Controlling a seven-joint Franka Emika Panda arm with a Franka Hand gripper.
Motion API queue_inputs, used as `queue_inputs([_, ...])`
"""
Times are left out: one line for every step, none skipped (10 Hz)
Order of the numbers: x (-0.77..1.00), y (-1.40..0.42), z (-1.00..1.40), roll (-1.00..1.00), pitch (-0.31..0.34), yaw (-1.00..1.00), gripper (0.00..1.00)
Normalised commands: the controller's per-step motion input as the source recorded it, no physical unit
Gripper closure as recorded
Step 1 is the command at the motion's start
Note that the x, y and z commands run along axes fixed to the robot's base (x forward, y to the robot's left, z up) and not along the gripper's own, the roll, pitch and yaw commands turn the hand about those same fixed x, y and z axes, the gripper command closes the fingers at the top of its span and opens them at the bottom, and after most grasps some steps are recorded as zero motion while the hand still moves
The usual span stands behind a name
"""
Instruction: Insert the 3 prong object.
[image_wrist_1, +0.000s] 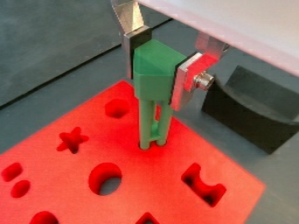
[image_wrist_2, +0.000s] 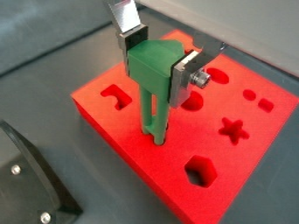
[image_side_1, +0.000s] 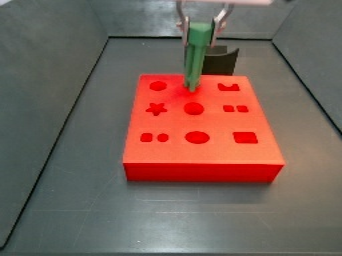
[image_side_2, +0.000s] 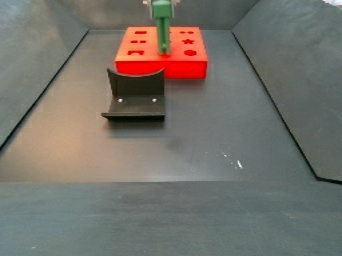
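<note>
Clamped on the upper end of the 3 prong object (image_wrist_1: 153, 87), the hand (image_wrist_1: 158, 66) hangs over the red block (image_side_1: 201, 135) on the desk. The bar stands upright, long axis vertical, its lower tip at a hole in the block's top; seating likely needs a straight push down.

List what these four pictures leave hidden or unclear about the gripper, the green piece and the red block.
- The 3 prong object: in both wrist views its tip meets the red block, but how deep it sits is hidden.
- The gripper: cut off by the top edge in both side views.
- The block's holes: some hidden behind the green piece in the second side view.
- The fixture: cut off by picture edges in both wrist views.
</note>
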Motion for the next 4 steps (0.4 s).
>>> queue_inputs([0.0, 0.0, -0.58, 0.25, 0.034, 0.0, 1.0])
queue_inputs([0.09, -0.01, -0.58, 0.15, 0.05, 0.0, 1.0])
queue_inputs([0.07, 0.0, -0.19, 0.0, 0.039, 0.0, 1.0])
queue_inputs([0.0, 0.0, 0.0, 0.0, 0.0, 0.0, 1.0])
